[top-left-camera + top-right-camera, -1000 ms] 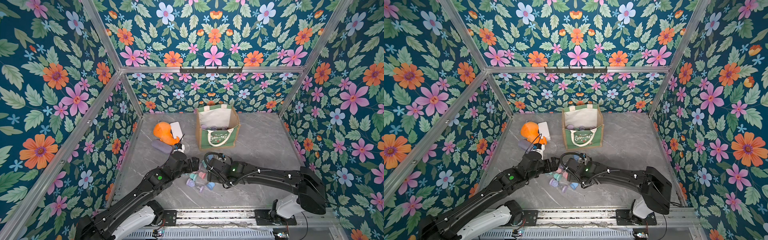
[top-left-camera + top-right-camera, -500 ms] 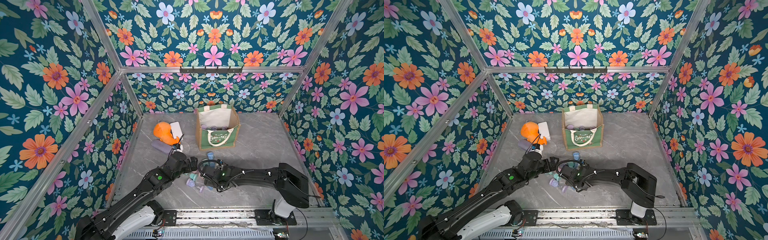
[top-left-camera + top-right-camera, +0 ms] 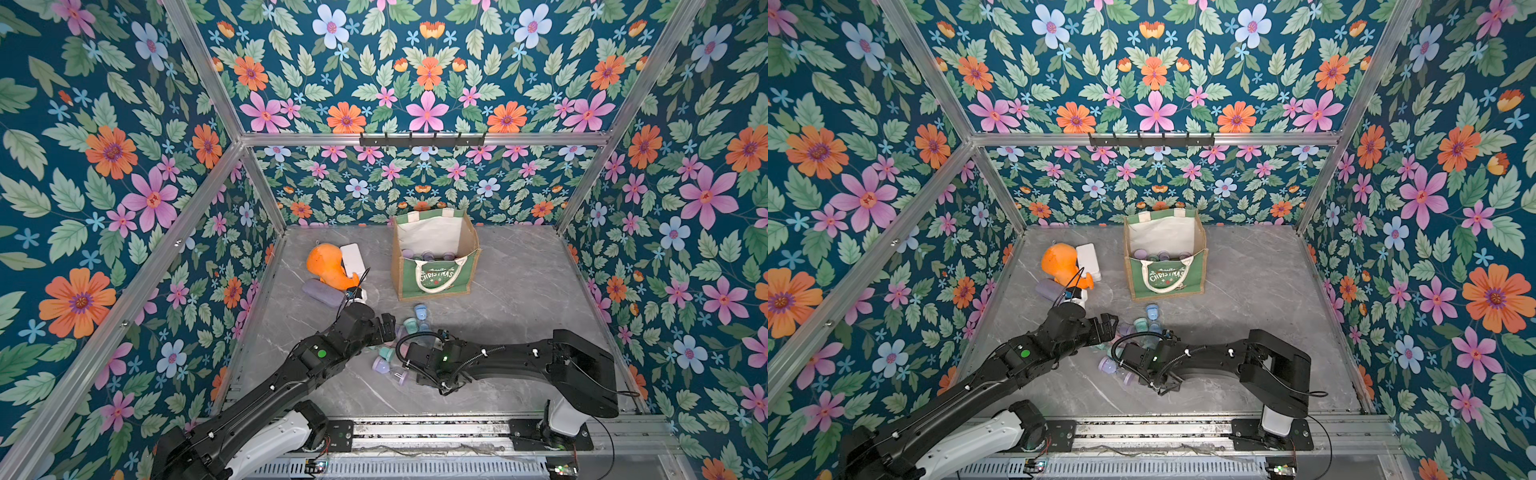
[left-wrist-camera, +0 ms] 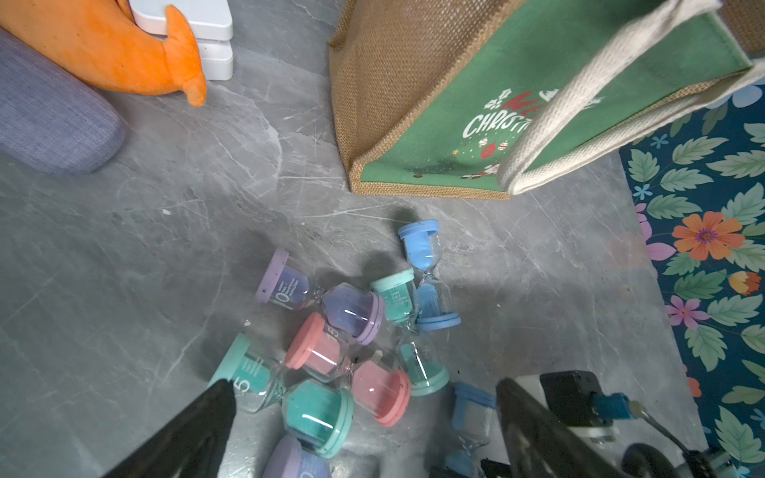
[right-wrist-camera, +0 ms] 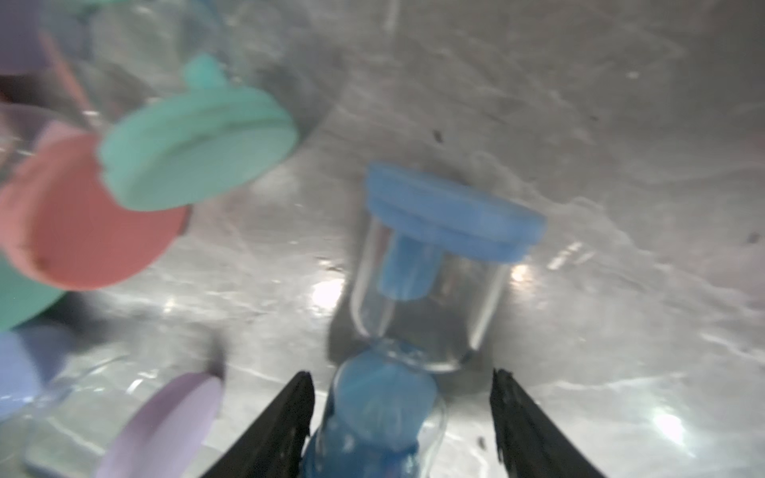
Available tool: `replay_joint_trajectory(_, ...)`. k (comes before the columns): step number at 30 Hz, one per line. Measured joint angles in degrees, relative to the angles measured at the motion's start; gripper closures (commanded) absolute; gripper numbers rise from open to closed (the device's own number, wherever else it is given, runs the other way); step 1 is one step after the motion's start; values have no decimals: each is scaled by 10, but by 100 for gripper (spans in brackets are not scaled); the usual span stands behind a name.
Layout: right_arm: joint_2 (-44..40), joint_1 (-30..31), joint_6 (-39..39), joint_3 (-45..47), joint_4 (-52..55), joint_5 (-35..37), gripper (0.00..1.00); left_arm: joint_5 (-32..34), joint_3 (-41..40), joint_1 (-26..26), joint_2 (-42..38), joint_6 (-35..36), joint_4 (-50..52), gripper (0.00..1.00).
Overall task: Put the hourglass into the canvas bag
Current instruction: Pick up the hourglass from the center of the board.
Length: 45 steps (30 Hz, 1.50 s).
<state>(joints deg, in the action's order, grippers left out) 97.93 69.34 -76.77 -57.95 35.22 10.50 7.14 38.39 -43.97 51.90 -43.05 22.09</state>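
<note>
Lying on the gray table, the hourglass has blue end caps, clear glass and blue sand in one bulb. The right gripper straddles it, jaws apart. The left gripper, also spread, hovers over the other hourglasses. The canvas bag stands apart, farther back.

Both top views look steeply down from high up, facing the back wall, and take in the whole table. The left wrist camera looks down from near onto the hourglass pile and shares the canvas bag with them; the right wrist camera sits very close to a blue hourglass, blurred.
</note>
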Motion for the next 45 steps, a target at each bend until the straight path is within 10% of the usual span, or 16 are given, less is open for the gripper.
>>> replay_joint_trajectory(45,-74,13,-19,26,-3,-3,72,-1,27,0,-1,2,3,0)
